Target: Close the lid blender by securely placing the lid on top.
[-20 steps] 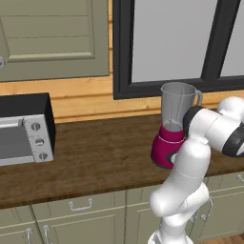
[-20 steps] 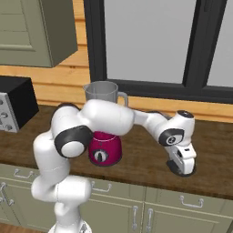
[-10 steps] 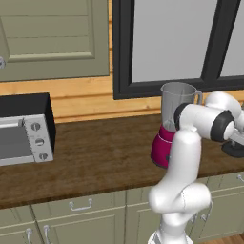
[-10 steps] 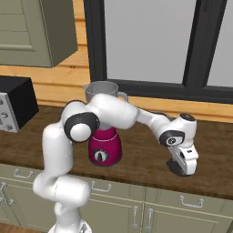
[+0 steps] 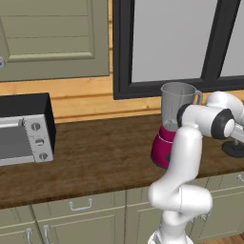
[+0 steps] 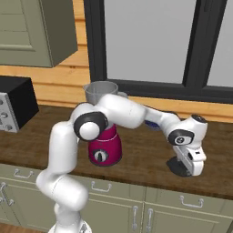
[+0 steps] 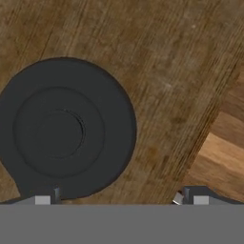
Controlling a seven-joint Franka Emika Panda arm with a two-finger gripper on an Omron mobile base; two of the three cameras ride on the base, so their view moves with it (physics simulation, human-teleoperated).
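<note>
Wooden counter point(image 6: 136, 159) directly under the claw, spanning both base views. Black-and-silver toaster oven point(image 5: 24, 128) far off to the claw's left, at the other end of the counter. Blender point(image 6: 103, 136) also left of the claw, well apart from it, upright on the counter: magenta base with black dial, clear grey jar point(image 5: 175, 106) on top, mouth uncovered. Arm reaching past the blender, wrist bent down at the right end of the counter. Claw point(image 6: 182, 167) pointing down, close over the counter, jaws spread wide, gripping nothing. Lid point(image 7: 64, 131) lying flat on the wood right below the claw, not centred between the tips: sits toward the left tip point(image 7: 47, 198) in the hand view, its edge running up to that tip, bare wood in front of the other tip. Same lid as a dark disc point(image 5: 234, 149) at the right edge of the left base view, partly behind the hand in the right base view.
</note>
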